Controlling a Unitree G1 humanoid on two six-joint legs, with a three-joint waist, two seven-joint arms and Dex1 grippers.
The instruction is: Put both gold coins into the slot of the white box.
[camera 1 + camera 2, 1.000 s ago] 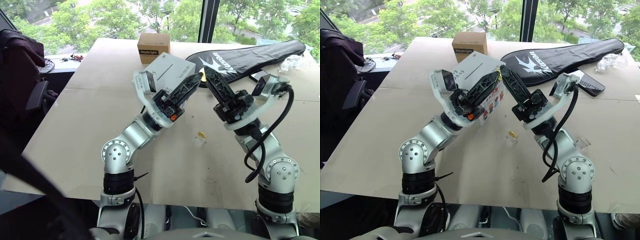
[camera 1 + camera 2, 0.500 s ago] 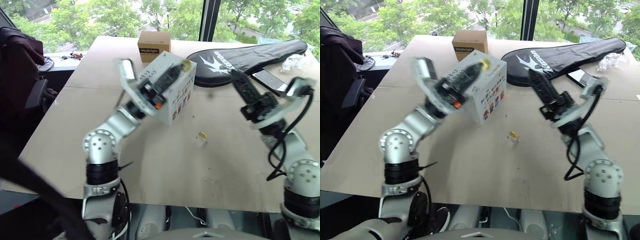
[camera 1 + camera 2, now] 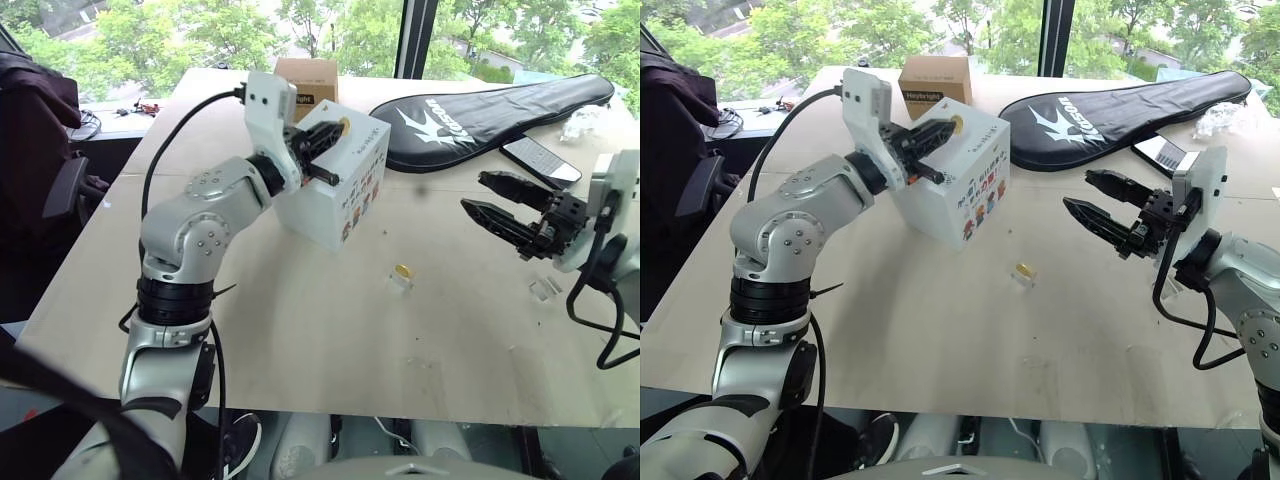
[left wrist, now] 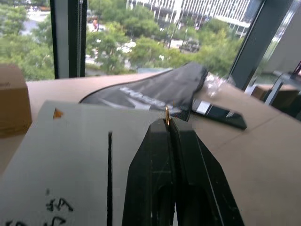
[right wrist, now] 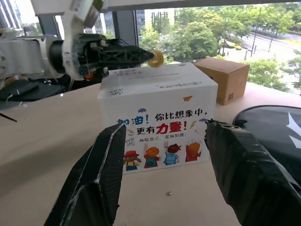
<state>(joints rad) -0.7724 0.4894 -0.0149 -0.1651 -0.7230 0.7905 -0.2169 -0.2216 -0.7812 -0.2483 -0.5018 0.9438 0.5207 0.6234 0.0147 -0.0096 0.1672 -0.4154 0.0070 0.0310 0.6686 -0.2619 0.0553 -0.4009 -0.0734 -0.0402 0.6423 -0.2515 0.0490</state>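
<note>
The white box is sitting on the tan table, turned so one corner is pointing toward the robot, with its row of cartoon figures facing the right arm. The left gripper is hovering just above the box's top face, its two black fingers pressed tight together and pinching one gold coin on edge at their very tips. In the left wrist view that coin is standing upright between the fingertips, just to the side of the slot, which is running as a thin dark line across the top of the box beside the black handwriting.

The second gold coin is lying flat on the table in front of the box, on the robot's side and well apart from it, resting on a small clear plastic piece.

The right gripper is hanging in the air to the right of the box, well clear of it, pointing back toward it with its fingers spread wide and nothing between them.

Behind the box, close to its far side, a smaller brown cardboard box is standing, and a long black racket bag is stretching away behind the box to the right
</note>
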